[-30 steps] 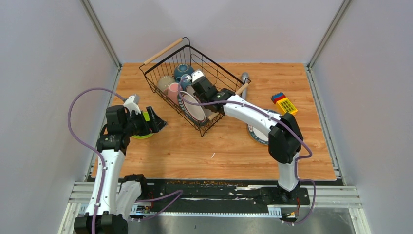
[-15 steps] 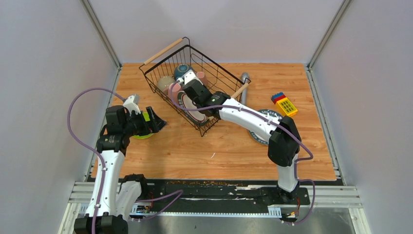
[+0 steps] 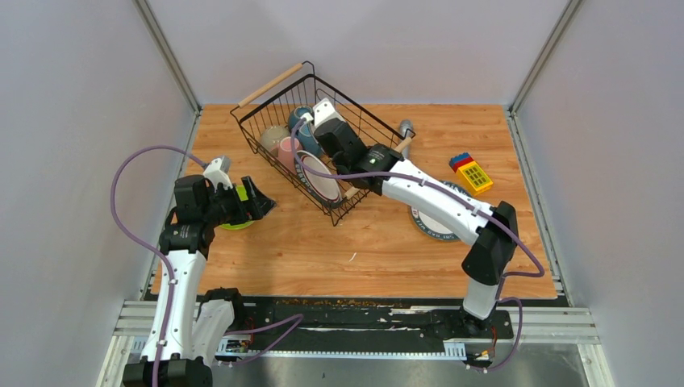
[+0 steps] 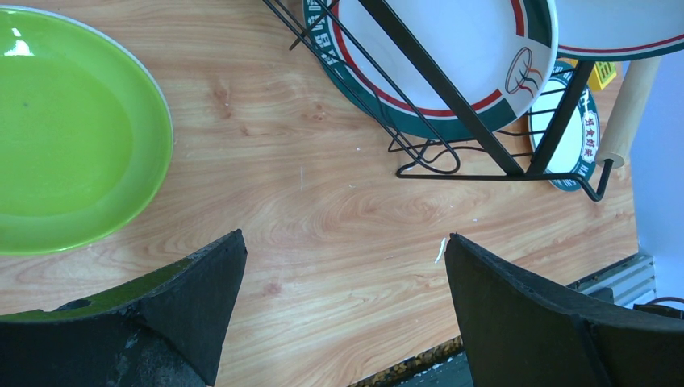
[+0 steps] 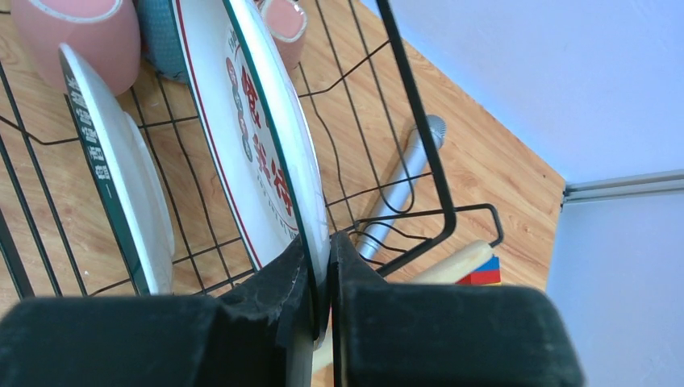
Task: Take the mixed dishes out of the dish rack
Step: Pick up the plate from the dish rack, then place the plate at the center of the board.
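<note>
The black wire dish rack (image 3: 360, 118) stands at the back middle of the table. My right gripper (image 3: 327, 129) reaches into it and is shut on the rim of an upright white patterned plate (image 5: 258, 137); in the right wrist view the gripper (image 5: 323, 250) has both jaws pressed on that rim. A second patterned plate (image 5: 121, 177) stands to its left and shows from above (image 3: 319, 177). A pink mug (image 3: 287, 149), a beige bowl (image 3: 273, 137) and a teal bowl (image 3: 302, 114) are in the rack. My left gripper (image 4: 347, 250) is open and empty over the table beside the lime-green plate (image 4: 72, 137).
Another patterned plate (image 3: 435, 222) lies on the table under my right arm. A grey cylinder (image 3: 406, 133) lies by the rack's right handle. A yellow-red-blue toy block (image 3: 470, 171) sits at the right. The walls stand close on both sides.
My right gripper dipped toward the rack's left side, then rose almost straight up, still over the rack, shut on the plate. Its elbow swung right. The left arm has not moved.
</note>
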You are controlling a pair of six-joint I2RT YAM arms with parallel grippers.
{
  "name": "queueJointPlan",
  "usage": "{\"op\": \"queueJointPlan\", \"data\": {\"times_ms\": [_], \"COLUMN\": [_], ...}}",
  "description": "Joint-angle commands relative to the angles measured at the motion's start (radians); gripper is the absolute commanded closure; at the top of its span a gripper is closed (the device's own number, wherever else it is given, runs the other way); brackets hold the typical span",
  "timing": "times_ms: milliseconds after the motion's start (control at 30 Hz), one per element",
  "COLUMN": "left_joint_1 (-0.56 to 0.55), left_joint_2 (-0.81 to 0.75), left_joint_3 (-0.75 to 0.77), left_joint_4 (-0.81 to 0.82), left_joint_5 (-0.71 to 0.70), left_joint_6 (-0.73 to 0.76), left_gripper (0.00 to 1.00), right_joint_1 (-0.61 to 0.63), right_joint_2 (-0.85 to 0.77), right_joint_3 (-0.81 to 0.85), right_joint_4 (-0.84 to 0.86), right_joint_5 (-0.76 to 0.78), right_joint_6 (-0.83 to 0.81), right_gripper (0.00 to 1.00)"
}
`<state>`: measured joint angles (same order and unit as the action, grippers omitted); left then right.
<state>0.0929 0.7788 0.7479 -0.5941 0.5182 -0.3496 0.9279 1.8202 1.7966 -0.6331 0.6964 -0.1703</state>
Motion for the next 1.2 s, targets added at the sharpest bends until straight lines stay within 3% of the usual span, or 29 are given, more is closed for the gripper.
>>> {"op": "queueJointPlan", "data": {"times_ms": [0, 267, 500, 900, 1167], "left_joint_1": [0.001, 0.001, 0.0, 0.001, 0.002], "left_joint_2": [-0.015, -0.018, -0.013, -0.01, -0.009], "left_joint_3": [0.002, 0.001, -0.001, -0.002, -0.002], "left_joint_4": [0.028, 0.029, 0.03, 0.031, 0.03], "left_joint_5": [0.011, 0.014, 0.013, 0.013, 0.012], "left_joint_6": [0.004, 0.004, 0.004, 0.003, 0.003], "left_gripper": [0.0, 0.0, 0.0, 0.0, 0.0], "right_joint_1": [-0.01, -0.088, -0.288, -0.775, -1.106], "right_joint_2": [-0.107, -0.293, -0.49, -0.686, -0.723], "right_joint_3": [0.06, -0.026, -0.14, -0.359, -0.612], "right_joint_4": [0.046, 0.038, -0.036, -0.099, -0.01], "right_joint_5": [0.063, 0.041, -0.075, -0.408, -0.86], "right_joint_6": [-0.011, 0.097, 0.235, 0.381, 0.602], "right_gripper": [1.0, 1.0, 1.0, 1.0, 1.0]}}
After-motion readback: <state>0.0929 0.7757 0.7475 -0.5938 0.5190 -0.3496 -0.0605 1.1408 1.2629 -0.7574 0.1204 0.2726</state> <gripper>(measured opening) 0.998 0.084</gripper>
